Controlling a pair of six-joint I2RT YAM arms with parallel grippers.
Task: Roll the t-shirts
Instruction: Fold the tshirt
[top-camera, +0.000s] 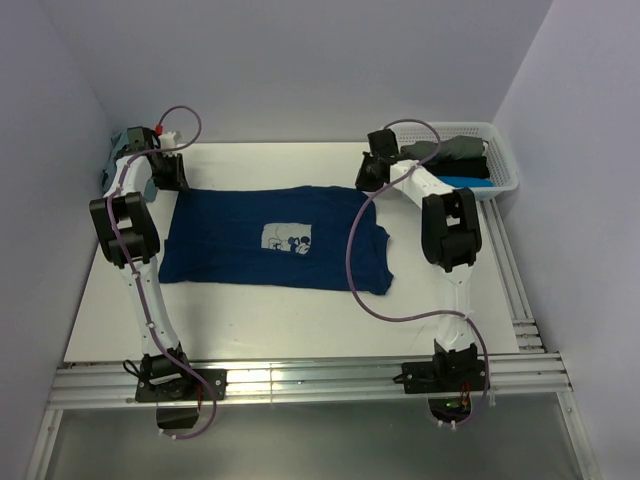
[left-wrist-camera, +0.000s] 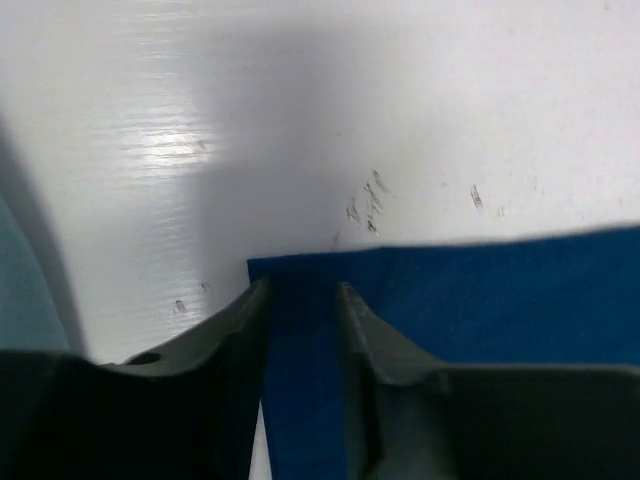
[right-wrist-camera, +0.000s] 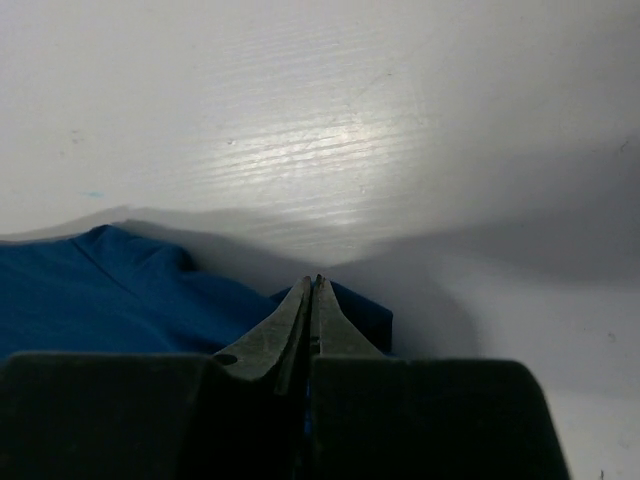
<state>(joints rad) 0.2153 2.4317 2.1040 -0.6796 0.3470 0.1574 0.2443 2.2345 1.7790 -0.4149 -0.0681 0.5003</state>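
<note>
A dark navy t-shirt (top-camera: 270, 240) with a pale print lies spread flat across the white table (top-camera: 260, 320). My left gripper (top-camera: 172, 182) is at its far left corner. In the left wrist view the jaws (left-wrist-camera: 300, 292) stand a little apart on the shirt (left-wrist-camera: 500, 300), and a flat strip of cloth shows in the gap. My right gripper (top-camera: 372, 176) is at the far right corner. Its jaws (right-wrist-camera: 313, 282) are pressed together on a fold of the shirt (right-wrist-camera: 100, 290), and blue shows in the slit.
A white basket (top-camera: 507, 160) at the back right holds grey, black and bright blue t-shirts (top-camera: 455, 160). A dusty teal cloth (top-camera: 108, 176) lies at the far left by the left arm, and also shows as a teal cloth (left-wrist-camera: 25, 290) in the left wrist view. Walls close in on three sides.
</note>
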